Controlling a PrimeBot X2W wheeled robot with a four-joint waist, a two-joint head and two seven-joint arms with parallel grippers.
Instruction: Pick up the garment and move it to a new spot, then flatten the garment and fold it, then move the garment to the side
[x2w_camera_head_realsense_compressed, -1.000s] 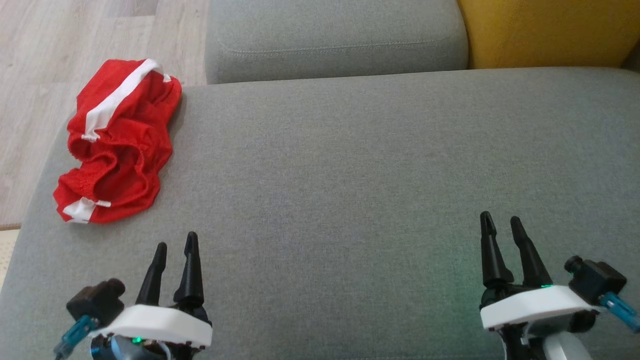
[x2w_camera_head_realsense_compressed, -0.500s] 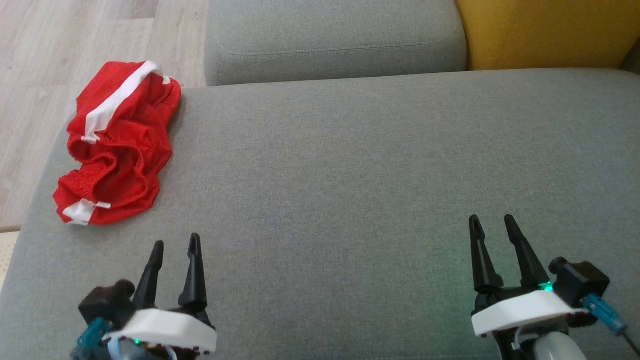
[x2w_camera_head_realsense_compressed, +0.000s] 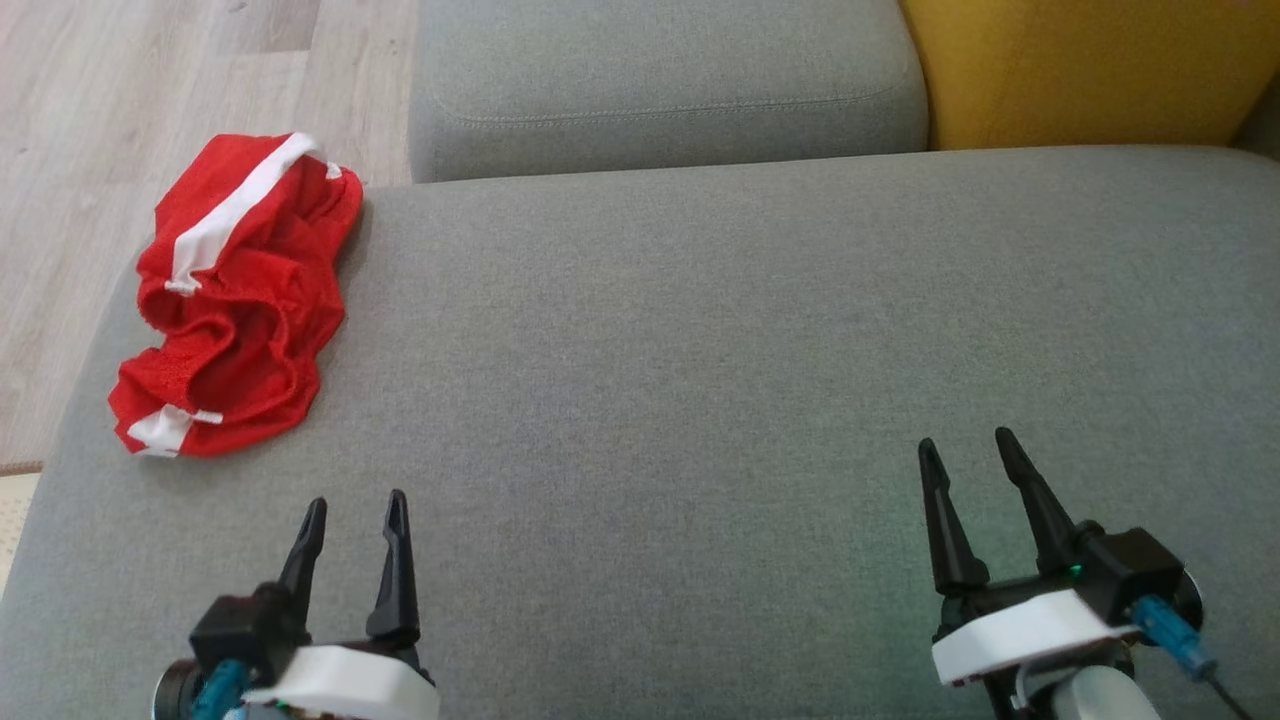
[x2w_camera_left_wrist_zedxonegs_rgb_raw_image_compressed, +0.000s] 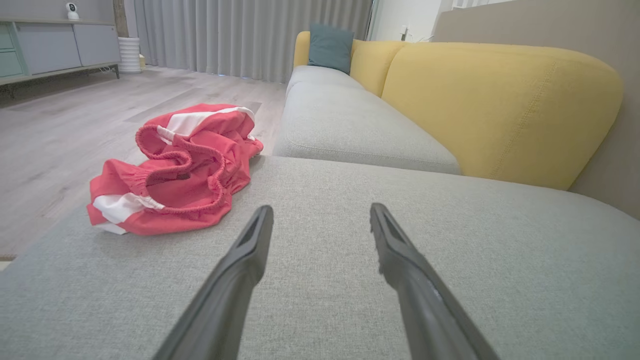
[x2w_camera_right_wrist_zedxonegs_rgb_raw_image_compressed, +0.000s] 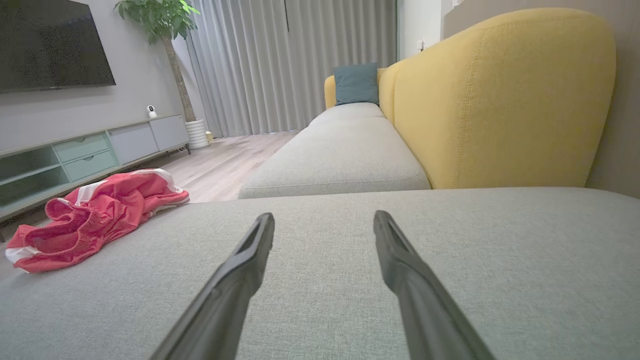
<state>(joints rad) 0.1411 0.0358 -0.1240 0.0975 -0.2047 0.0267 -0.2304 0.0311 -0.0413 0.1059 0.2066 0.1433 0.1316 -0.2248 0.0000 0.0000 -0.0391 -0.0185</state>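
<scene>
The garment (x2w_camera_head_realsense_compressed: 235, 300) is a crumpled pair of red shorts with white stripes, lying at the far left edge of the grey sofa seat (x2w_camera_head_realsense_compressed: 700, 350). It also lies ahead and to the left in the left wrist view, garment (x2w_camera_left_wrist_zedxonegs_rgb_raw_image_compressed: 175, 167), and far left in the right wrist view, garment (x2w_camera_right_wrist_zedxonegs_rgb_raw_image_compressed: 95, 215). My left gripper (x2w_camera_head_realsense_compressed: 357, 503) hovers open near the seat's front left, a short way in front of the garment. My right gripper (x2w_camera_head_realsense_compressed: 965, 443) stands open at the front right, far from the cloth. Nothing sits between either pair of fingers.
A second grey seat cushion (x2w_camera_head_realsense_compressed: 665, 85) adjoins the far side, with a yellow backrest (x2w_camera_head_realsense_compressed: 1080, 70) to the right. Wooden floor (x2w_camera_head_realsense_compressed: 80, 130) drops away past the seat's left edge. A TV cabinet (x2w_camera_right_wrist_zedxonegs_rgb_raw_image_compressed: 75, 155) stands across the room.
The head view has tilted slightly, shifting the scene down. Both grippers have drawn back toward the bottom edge, the right one also sliding a little left. The garment lies unmoved.
</scene>
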